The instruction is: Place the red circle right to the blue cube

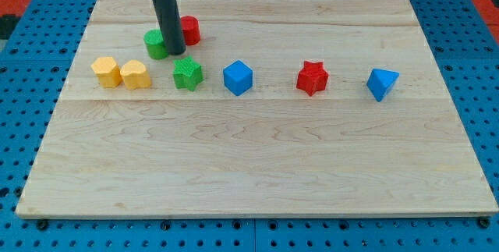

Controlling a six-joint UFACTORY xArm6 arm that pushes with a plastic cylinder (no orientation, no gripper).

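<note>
So the wooden tabletop sat on a blue pegboard, and I'll place everything off the blue cube. Way out to its left were two yellow blocks side by side, a yellow hexagon-ish one and a rounder yellow one, just about touching each other. Closer in, immediately left of the cube, was a green star. Up and left of the cube was a green cylinder, with my tip planted right against its right side. The red circle was up-left of the cube too, just behind the rod on its right. No end effector to speak of, it's only a rod, so nothing was open, closed or gripping. Right of the cube came a red star, and farther right a blue triangular block.
</note>
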